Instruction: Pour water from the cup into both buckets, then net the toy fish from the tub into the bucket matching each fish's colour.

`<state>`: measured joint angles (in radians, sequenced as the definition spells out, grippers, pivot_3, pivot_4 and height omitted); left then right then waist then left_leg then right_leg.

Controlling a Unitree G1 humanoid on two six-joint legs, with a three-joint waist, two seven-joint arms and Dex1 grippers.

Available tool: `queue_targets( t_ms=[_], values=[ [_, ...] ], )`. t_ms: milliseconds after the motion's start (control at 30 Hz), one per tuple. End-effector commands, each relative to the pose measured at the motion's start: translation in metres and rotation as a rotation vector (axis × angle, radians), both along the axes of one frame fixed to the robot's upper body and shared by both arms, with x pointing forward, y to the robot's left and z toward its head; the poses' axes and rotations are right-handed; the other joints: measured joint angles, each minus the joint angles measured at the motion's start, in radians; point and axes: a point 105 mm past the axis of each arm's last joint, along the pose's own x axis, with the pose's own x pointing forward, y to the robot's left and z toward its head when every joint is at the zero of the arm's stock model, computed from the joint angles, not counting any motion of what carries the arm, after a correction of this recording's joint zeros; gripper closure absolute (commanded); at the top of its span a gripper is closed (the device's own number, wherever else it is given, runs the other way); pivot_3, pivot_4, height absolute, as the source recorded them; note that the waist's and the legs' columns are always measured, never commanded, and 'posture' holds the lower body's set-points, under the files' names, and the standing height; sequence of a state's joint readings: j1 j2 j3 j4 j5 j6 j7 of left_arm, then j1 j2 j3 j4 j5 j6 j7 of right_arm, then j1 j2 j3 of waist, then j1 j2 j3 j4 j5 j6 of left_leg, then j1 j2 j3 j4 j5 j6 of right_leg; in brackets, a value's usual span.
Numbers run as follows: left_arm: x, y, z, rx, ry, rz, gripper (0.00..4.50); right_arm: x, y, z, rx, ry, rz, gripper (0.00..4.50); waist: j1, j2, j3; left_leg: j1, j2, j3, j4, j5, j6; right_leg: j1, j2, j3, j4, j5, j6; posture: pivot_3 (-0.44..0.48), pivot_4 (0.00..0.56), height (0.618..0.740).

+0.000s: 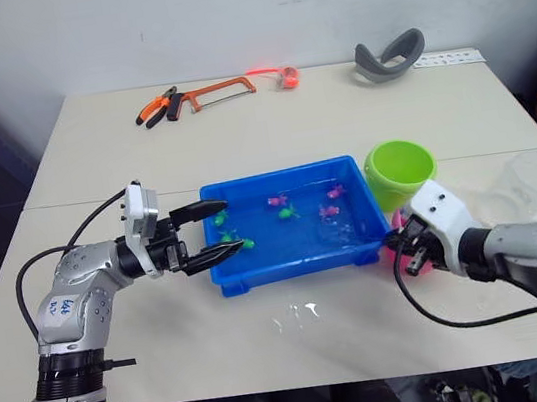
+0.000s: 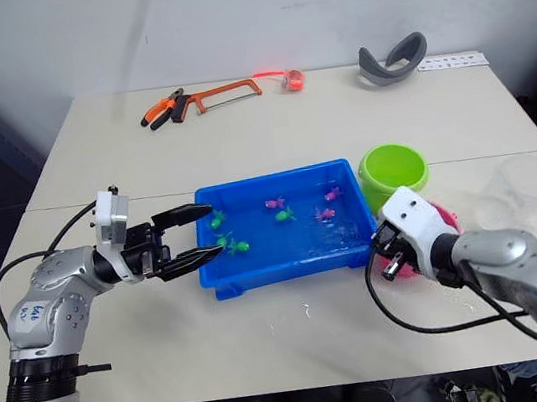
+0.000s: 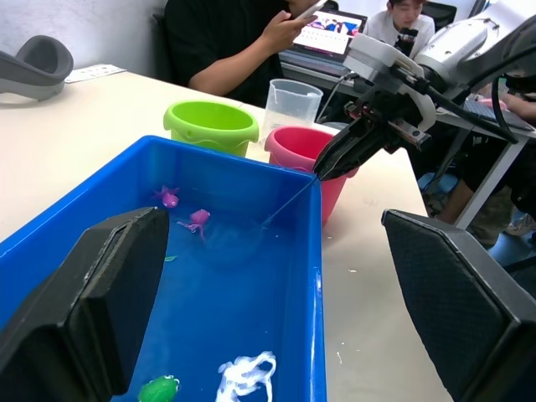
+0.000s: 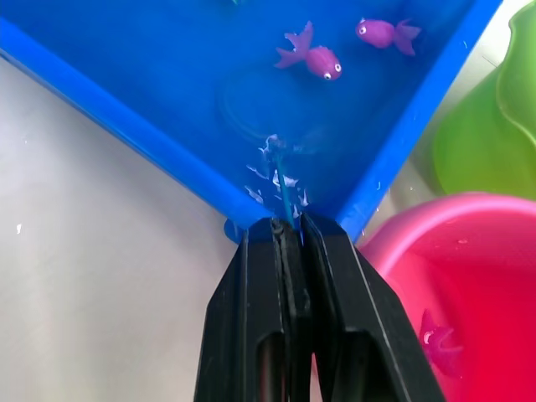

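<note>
The blue tub [image 1: 259, 275] holds water with pink fish [image 1: 329, 212] and green fish [image 1: 291, 213]. My left gripper [image 1: 227, 227] is open, its fingers straddling the tub's left rim over green fish [image 1: 228, 237]. At the tub's right corner, my right gripper [image 4: 289, 226] is shut on the net's thin handle [image 3: 289, 201]. The net's hoop [image 4: 251, 105] lies under water near two pink fish [image 4: 314, 59]. The green bucket [image 1: 401, 171] and pink bucket [image 3: 306, 151] stand right of the tub. A pink fish [image 4: 440, 343] lies inside the pink bucket. The clear cup [image 1: 529, 182] sits farther right.
A hacksaw [image 1: 217, 92], pliers [image 1: 158, 106], an orange roll [image 1: 285, 77], a grey curved band [image 1: 389, 57] and a ruler [image 1: 448, 59] lie along the table's far edge. Water drops [image 1: 300, 312] wet the table in front of the tub. People [image 3: 243, 42] sit beyond the right side.
</note>
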<state>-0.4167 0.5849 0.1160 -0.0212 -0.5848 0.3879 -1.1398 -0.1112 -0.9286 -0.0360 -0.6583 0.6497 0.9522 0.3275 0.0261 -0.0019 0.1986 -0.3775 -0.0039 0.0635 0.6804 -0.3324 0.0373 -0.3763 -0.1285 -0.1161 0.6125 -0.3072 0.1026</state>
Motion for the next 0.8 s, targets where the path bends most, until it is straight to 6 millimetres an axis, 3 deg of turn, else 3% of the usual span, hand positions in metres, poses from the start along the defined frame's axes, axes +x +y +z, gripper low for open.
queue_targets(
  t_ms=[33, 533, 800],
  values=[
    [-0.003, 0.001, 0.001, 0.003, -0.022, -0.010, 0.08, 0.001, -0.003, 0.004, -0.002, -0.074, -0.026, 4.50, -0.001, 0.000, 0.000, 0.000, 0.000, 0.000, 0.000, 0.000, 0.000, 0.000, 0.000, 0.000, 0.000, 0.000, 0.000, 0.000, 0.150, 0.740],
    [0.001, -0.003, 0.000, -0.003, -0.021, -0.038, 0.08, 0.000, 0.001, 0.009, -0.040, -0.221, 0.051, 4.50, -0.002, 0.000, 0.000, 0.000, 0.000, 0.000, 0.000, 0.000, 0.000, 0.000, 0.001, 0.001, 0.000, 0.000, 0.000, 0.000, 0.150, 0.740],
    [0.003, -0.004, 0.001, -0.002, -0.027, -0.057, 0.08, -0.005, -0.006, 0.016, -0.057, -0.266, 0.070, 4.50, -0.001, 0.000, 0.000, 0.000, 0.000, 0.000, 0.000, 0.000, 0.000, 0.000, 0.001, 0.000, 0.000, 0.000, 0.000, 0.000, 0.150, 0.740]
  ],
)
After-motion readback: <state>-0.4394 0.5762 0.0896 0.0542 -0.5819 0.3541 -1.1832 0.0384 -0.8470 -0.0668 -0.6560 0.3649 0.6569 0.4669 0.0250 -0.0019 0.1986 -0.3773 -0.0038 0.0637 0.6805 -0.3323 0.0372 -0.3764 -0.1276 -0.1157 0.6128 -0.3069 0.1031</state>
